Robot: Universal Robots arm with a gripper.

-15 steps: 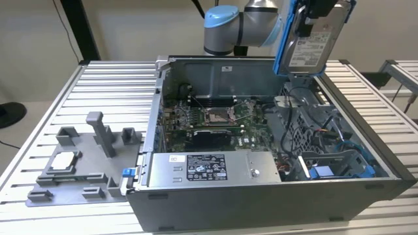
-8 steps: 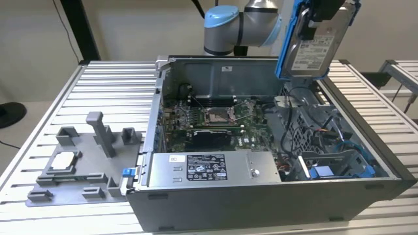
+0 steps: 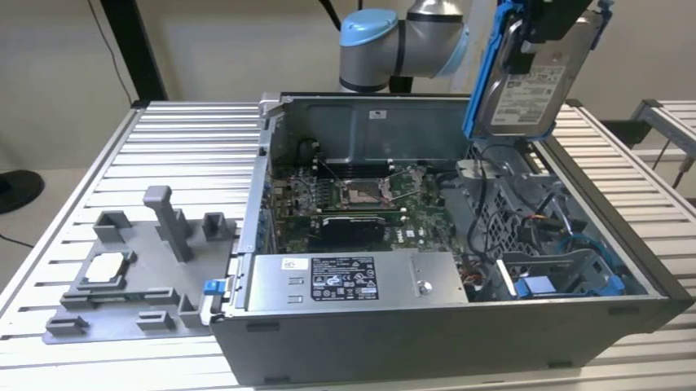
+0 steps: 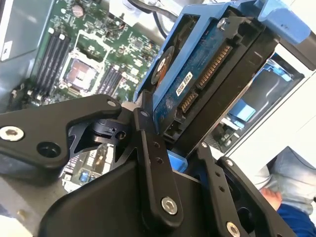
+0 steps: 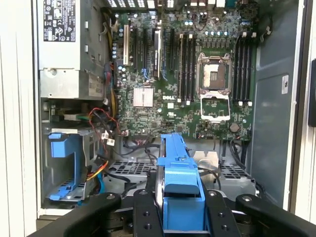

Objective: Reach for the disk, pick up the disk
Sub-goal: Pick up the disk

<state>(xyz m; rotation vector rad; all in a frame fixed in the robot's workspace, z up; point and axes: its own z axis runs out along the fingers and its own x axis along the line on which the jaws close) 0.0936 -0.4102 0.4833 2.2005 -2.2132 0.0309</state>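
The disk [image 3: 530, 77], a silver hard drive with a white label in a blue bracket, hangs upright in the air above the far right corner of the open computer case [image 3: 435, 334]. My gripper [image 3: 549, 24] is shut on its upper end. In the second wrist view the black fingers [image 4: 150, 148] clamp the disk [image 4: 207, 74] from both sides, its connector edge and circuit board showing. The first wrist view looks down past the gripper [image 5: 180, 215] and the blue bracket of the disk [image 5: 180, 177] into the case.
Inside the case lie the motherboard [image 3: 359, 195], a silver power supply box [image 3: 348, 281] and a blue drive bay [image 3: 566, 281] with loose cables. A grey fixture [image 3: 120, 277] holding a small white-topped chip [image 3: 107, 267] stands on the slatted table [image 3: 185, 147].
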